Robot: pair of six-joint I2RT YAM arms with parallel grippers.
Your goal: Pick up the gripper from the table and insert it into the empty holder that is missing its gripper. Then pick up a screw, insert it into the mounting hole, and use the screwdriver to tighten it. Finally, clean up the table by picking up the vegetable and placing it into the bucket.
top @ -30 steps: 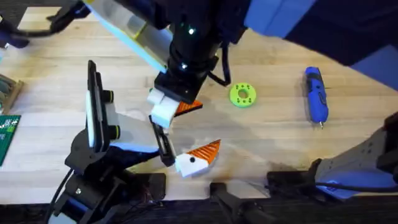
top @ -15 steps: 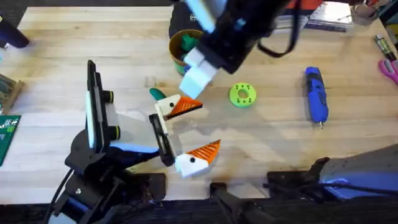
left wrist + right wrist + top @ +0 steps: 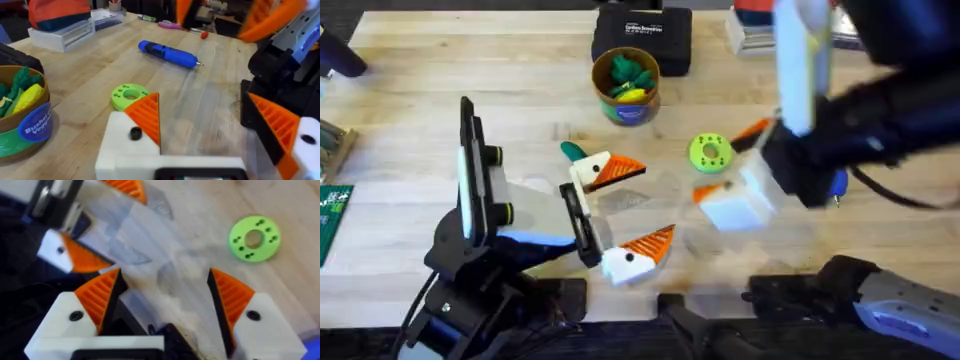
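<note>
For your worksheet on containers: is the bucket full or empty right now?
Not empty. The bucket holds green and yellow toy pieces, visible above its rim in the overhead and left wrist views.

**Bystander items on the surface**

From my station I see a flat green ring-shaped disc lying on the wooden surface. A black case sits at the far edge. A green circuit board pokes in at the left edge. Pink-handled scissors rest far right.
</note>
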